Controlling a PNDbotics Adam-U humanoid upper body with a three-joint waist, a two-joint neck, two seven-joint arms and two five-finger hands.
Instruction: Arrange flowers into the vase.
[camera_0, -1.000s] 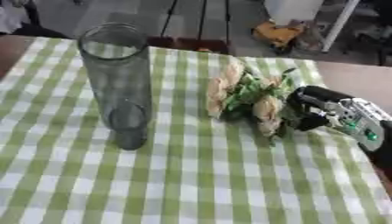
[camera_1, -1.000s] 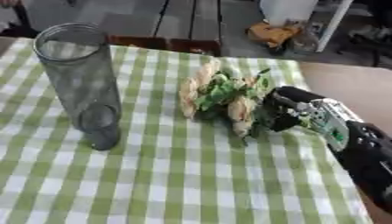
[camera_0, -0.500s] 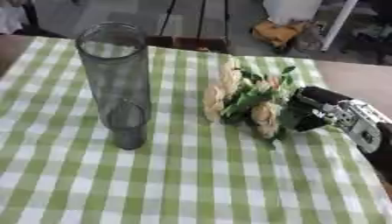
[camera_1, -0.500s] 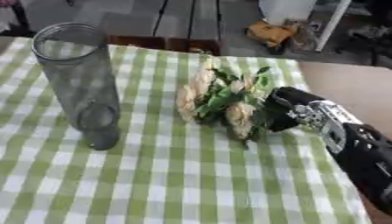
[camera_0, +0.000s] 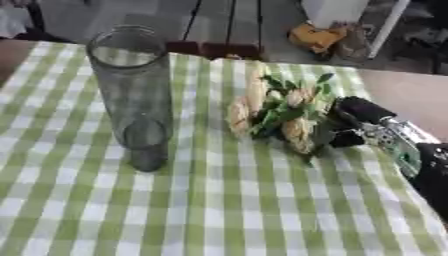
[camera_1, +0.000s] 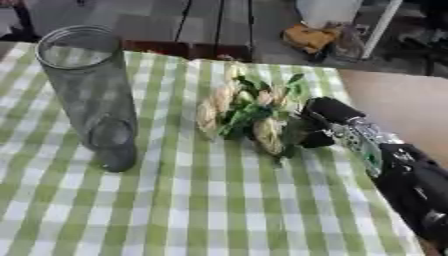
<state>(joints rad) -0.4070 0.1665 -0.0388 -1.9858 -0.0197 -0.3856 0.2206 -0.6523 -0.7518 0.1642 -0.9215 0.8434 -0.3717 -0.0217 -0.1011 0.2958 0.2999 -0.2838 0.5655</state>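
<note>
Glass vase (camera_0: 133, 95) stands upright on the checked cloth (camera_0: 219, 210), well left of the right hand (camera_1: 337, 125). Hand fingers are curled around the flower bunch (camera_0: 280, 112), stems in grip.

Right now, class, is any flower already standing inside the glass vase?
No. The vase stands empty on the checked cloth, while the flowers lie beside it at the right robot hand.
</note>
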